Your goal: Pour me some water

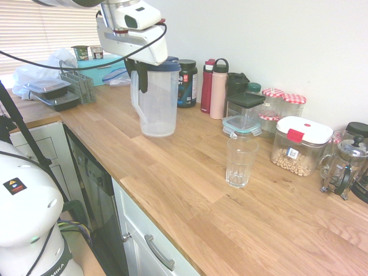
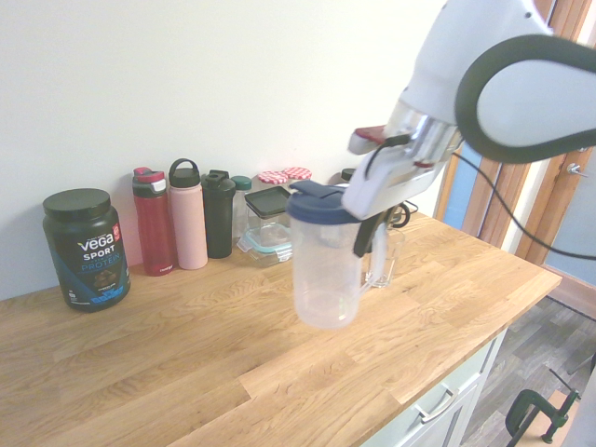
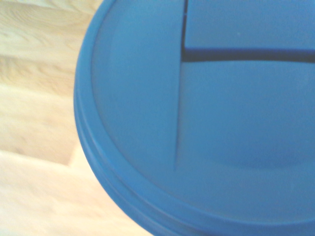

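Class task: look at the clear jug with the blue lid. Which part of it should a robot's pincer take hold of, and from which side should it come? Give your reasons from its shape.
Grip the handle of the jug, coming from above. It is a slim upright loop on the side, narrow enough for two fingers, while the body is too wide. The pincer is shut on it just under the blue lid, and the jug hangs upright above the counter.

Soft daylight is coming in through the blinds (image 1: 40,29) and filling the room. The worktop (image 1: 190,190) is shining a little and showing only faint shadows. Both wide pictures are bending at the edges. The close picture is looking blurry, with the blue lid (image 3: 206,123) filling it, out of focus.
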`<state>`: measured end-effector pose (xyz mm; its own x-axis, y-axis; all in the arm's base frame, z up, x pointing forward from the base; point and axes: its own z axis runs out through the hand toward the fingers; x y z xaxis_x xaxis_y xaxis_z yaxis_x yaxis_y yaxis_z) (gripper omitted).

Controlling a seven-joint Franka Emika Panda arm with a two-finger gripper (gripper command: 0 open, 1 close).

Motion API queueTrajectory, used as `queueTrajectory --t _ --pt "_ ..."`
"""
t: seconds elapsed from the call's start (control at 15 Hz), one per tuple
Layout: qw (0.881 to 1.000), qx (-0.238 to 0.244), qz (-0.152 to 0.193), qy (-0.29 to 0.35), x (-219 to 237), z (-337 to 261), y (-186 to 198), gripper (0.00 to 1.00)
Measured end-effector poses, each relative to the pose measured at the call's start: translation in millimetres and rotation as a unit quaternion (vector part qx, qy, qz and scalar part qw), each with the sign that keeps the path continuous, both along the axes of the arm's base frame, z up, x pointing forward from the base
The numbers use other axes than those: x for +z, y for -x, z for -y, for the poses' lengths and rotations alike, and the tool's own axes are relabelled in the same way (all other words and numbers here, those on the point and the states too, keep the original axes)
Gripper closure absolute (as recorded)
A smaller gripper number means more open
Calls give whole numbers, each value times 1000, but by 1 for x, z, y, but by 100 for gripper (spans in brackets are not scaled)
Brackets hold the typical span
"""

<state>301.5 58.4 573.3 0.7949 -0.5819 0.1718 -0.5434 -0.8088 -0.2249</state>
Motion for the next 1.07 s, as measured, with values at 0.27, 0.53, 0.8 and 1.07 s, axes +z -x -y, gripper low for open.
queueTrajectory --t 0.27,0.53,0.8,1.07 --pt "997 79 4 -8 5 92 17 100" --pt "983 185 -6 -21 -8 173 39 100" --pt "955 293 -30 14 -7 250 52 100" --pt "937 336 -83 48 -16 339 12 100"
